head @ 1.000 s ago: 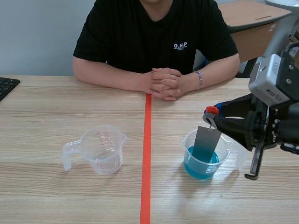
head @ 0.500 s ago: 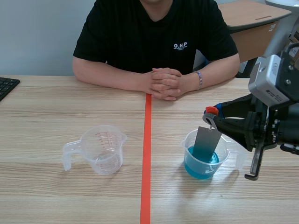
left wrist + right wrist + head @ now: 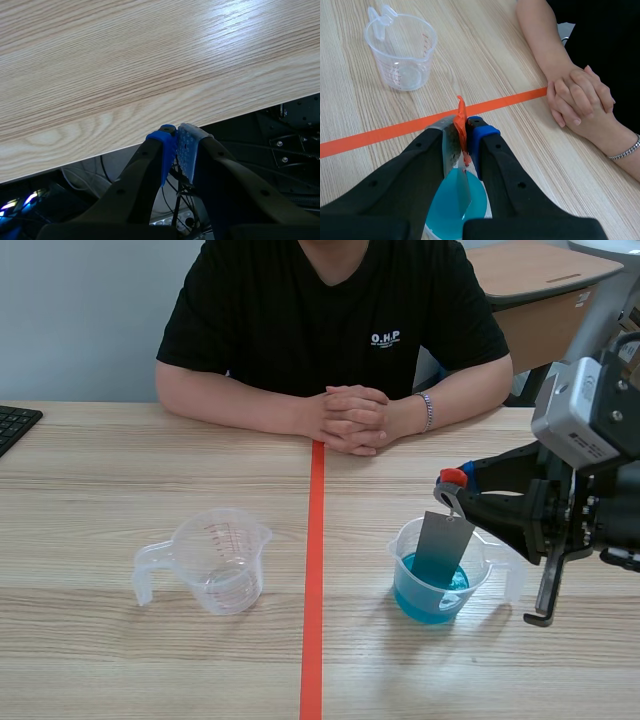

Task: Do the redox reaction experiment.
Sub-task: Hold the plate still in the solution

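My right gripper [image 3: 455,486] is shut on a grey metal strip [image 3: 441,549] by its orange-red tagged top end. The strip hangs down into a clear cup of blue liquid [image 3: 432,585] right of the tape line, its lower end in the liquid. From the right wrist, the strip [image 3: 456,165] sits pinched between my fingers above the blue liquid [image 3: 453,207]. An empty clear measuring cup [image 3: 216,560] stands left of the line, also seen ahead of the right gripper [image 3: 462,125] as the empty cup [image 3: 402,50]. My left gripper [image 3: 176,141] is shut on nothing, by the table's front edge.
A person sits across the table with clasped hands [image 3: 350,420] resting near the far end of the orange-red tape line [image 3: 313,580]. A black keyboard [image 3: 14,424] lies at the far left edge. The table edge [image 3: 150,140] runs just ahead of the left gripper.
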Tool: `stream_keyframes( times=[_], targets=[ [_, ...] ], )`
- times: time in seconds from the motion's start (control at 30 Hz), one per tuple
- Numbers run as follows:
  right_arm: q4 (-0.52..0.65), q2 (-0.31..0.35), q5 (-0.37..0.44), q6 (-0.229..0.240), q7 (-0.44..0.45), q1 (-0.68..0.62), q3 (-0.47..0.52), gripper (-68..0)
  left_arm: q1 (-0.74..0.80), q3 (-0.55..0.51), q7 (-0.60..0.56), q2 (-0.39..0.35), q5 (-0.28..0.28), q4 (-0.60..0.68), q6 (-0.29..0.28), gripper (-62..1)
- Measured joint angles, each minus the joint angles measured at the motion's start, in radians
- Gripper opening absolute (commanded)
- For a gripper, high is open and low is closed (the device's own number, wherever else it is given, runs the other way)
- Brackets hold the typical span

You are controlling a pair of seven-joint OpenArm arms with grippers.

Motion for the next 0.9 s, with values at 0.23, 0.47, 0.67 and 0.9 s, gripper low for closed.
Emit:
stream_keyframes(
  times=[0.23,0.47,0.67,0.9],
  targets=[
    [0.000,0.000,0.000,0.000,0.000,0.000,0.000,-66.0,0.000,0.000,0.000,0.000,0.000,0.000,0.000,-56.0],
    [0.000,0.000,0.000,0.000,0.000,0.000,0.000,-66.0,0.000,0.000,0.000,0.000,0.000,0.000,0.000,-56.0],
    [0.000,0.000,-0.002,0.001,0.004,-0.001,0.005,-66.0,0.000,0.000,0.000,0.000,0.000,0.000,0.000,-56.0],
    [0.022,0.001,-0.013,0.002,0.001,-0.035,0.080,-66.0,0.000,0.000,0.000,0.000,0.000,0.000,-0.001,-56.0]
  ],
)
